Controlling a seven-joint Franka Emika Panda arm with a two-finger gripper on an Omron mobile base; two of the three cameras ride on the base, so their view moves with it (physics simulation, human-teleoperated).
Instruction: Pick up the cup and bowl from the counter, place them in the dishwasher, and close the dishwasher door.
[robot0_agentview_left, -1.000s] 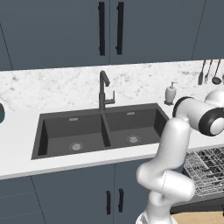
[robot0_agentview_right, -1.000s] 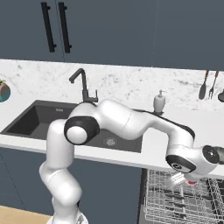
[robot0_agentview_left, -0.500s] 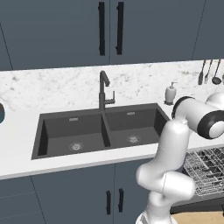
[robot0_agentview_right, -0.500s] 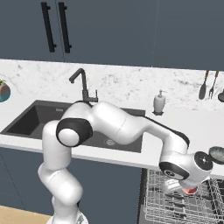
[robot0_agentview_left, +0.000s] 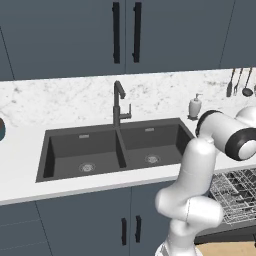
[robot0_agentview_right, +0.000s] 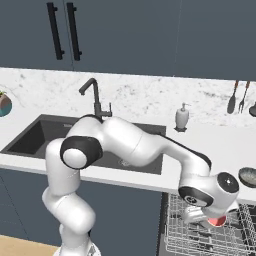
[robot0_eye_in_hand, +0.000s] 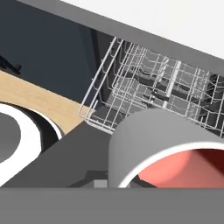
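- In the right base view the gripper (robot0_agentview_right: 216, 220) hangs low over the pulled-out rack (robot0_agentview_right: 200, 235) of the dishwasher (robot0_agentview_right: 172, 220), with the cup (robot0_agentview_right: 217, 221) at its tip, a red patch under the hand.
- The hand view shows the cup (robot0_eye_in_hand: 166, 148) up close: grey outside, white rim, red inside, lying right against the gripper and tilted with its mouth toward the camera.
- The fingers themselves are hidden behind the cup in the hand view and too small to make out in the right base view, so I cannot tell how wide they stand; the cup seems to be carried between them.
- Beyond the cup, the hand view shows the rack (robot0_eye_in_hand: 144, 94) ahead of the fingers, its wire frame reaching out from the dark inside of the dishwasher (robot0_eye_in_hand: 87, 48), with the door (robot0_eye_in_hand: 83, 148) flat and dark below it and the wood floor (robot0_eye_in_hand: 30, 98) off to one side.
- The left base view hides the hand behind the arm's elbow, yet shows the rack (robot0_agentview_left: 235, 197) at the lower right.
- The bowl (robot0_agentview_right: 248, 176) sits on the counter (robot0_agentview_right: 220, 145), up and to the side of the fingers, well apart from them.
- Farther back on the counter stands a soap bottle (robot0_agentview_right: 182, 117), and the sink (robot0_agentview_left: 117, 147) with its tap (robot0_agentview_left: 119, 102) lies well off from the gripper.
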